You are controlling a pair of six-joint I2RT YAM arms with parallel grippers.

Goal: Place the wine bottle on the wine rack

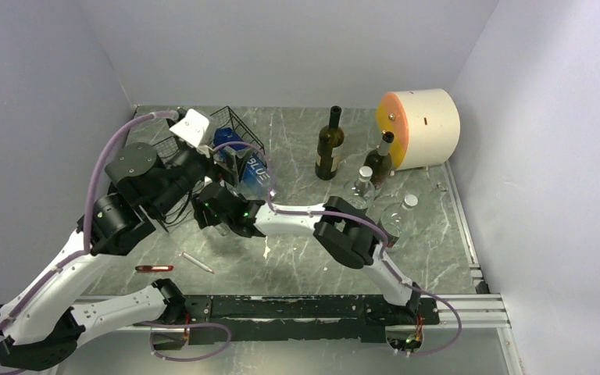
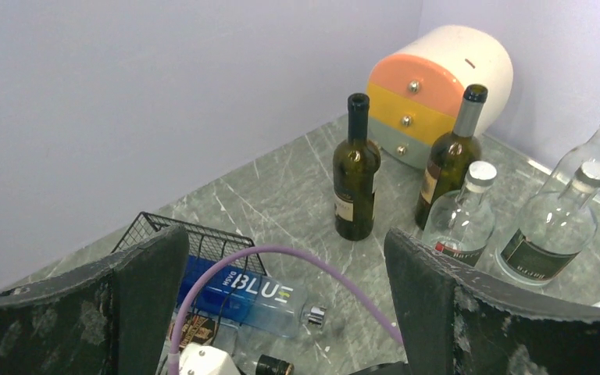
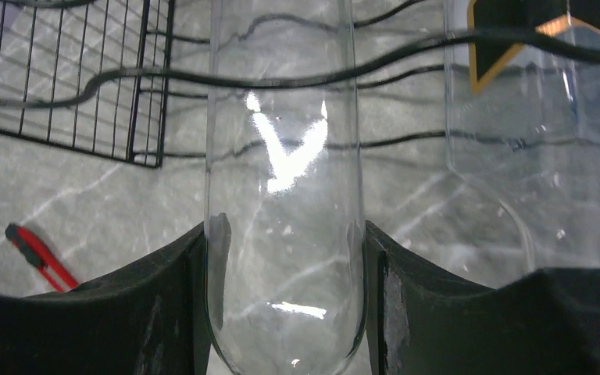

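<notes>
Grey marble table [image 1: 297, 258], lilac walls [image 1: 281, 47]: left fingers [image 2: 148, 297] gape, right fingers [image 3: 164, 297] clamp seemingly a clear bottle [image 3: 285, 234]

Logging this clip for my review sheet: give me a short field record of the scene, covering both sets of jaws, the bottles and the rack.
right jaws: closed on a clear glass bottle
left jaws: wide apart, empty
wine rack: far left, blue bottle lying on its side at it
dark wine bottles: two, upright, near the drawer unit
task state: held bottle at the rack's rods; whether it rests on them cannot be told
</notes>
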